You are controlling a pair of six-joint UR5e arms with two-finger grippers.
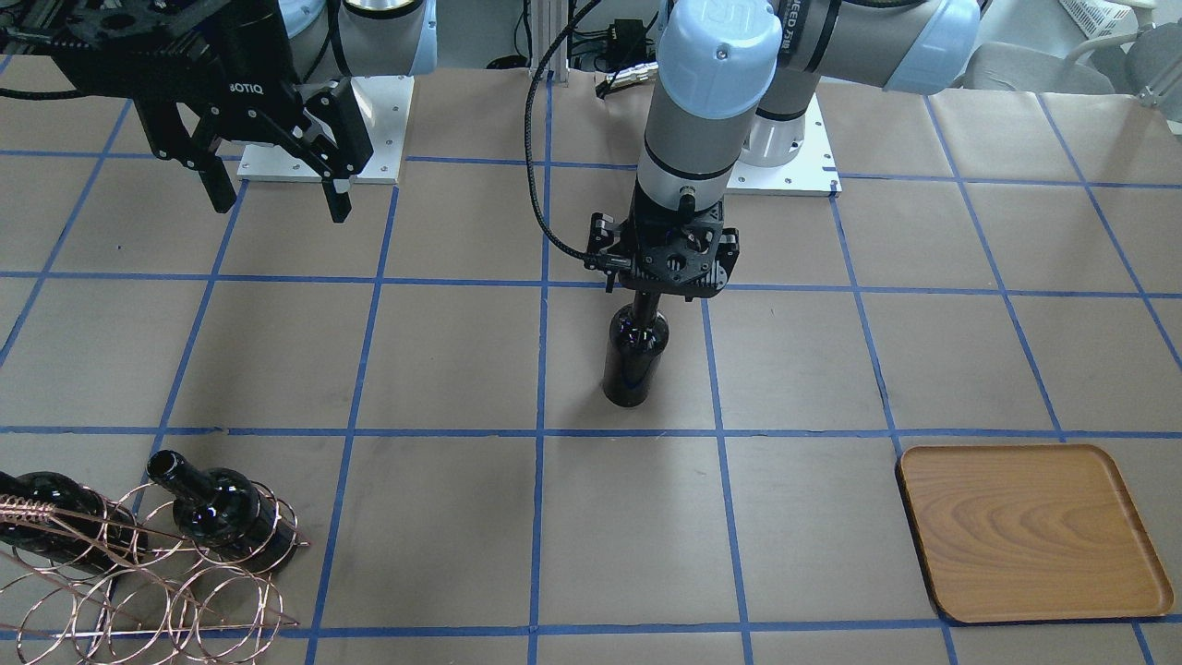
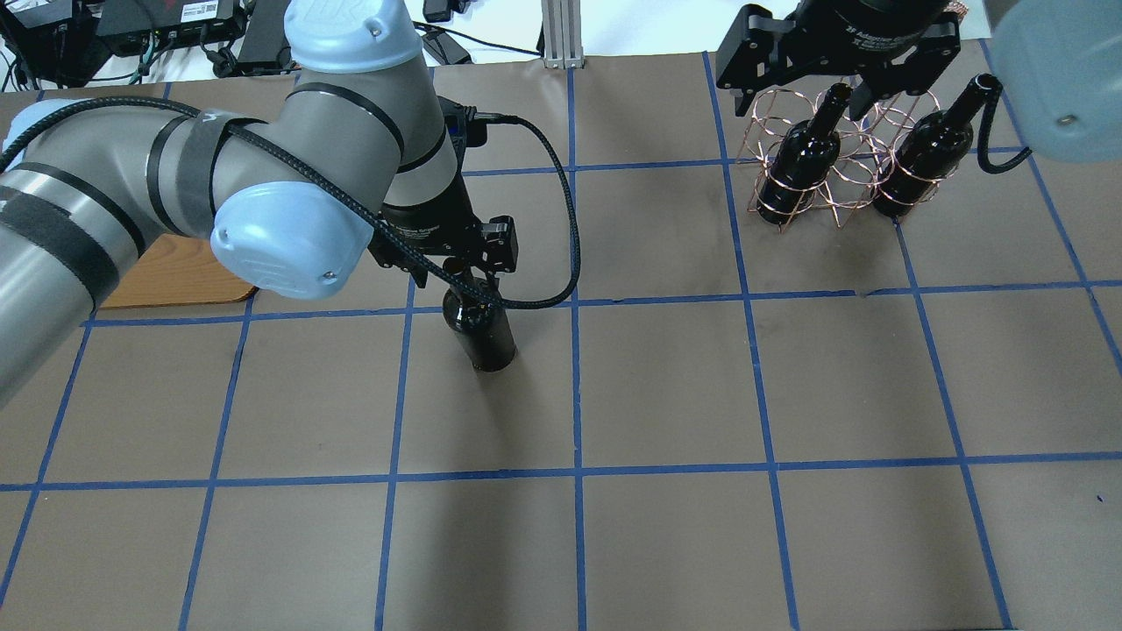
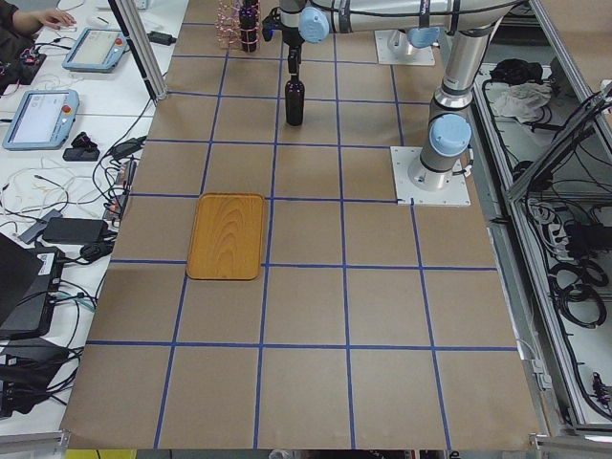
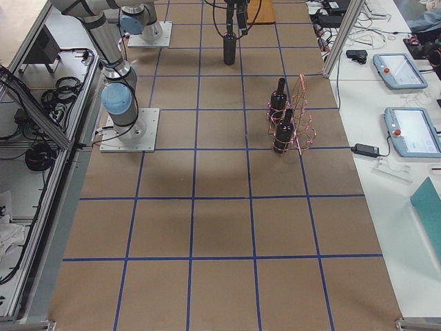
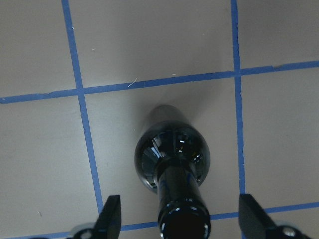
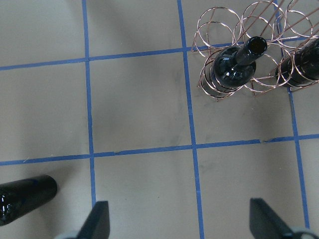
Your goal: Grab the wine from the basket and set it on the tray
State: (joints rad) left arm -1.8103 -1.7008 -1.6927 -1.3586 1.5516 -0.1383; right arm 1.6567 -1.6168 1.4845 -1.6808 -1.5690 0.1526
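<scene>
Two bottles (image 2: 799, 162) in basket (image 2: 846, 166), third bottle (image 2: 482, 333) upright

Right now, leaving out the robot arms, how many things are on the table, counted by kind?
Wire basket: 1
Wine bottles: 3, one standing alone, two in that basket
Wooden tray: 1
Total: 5
</scene>
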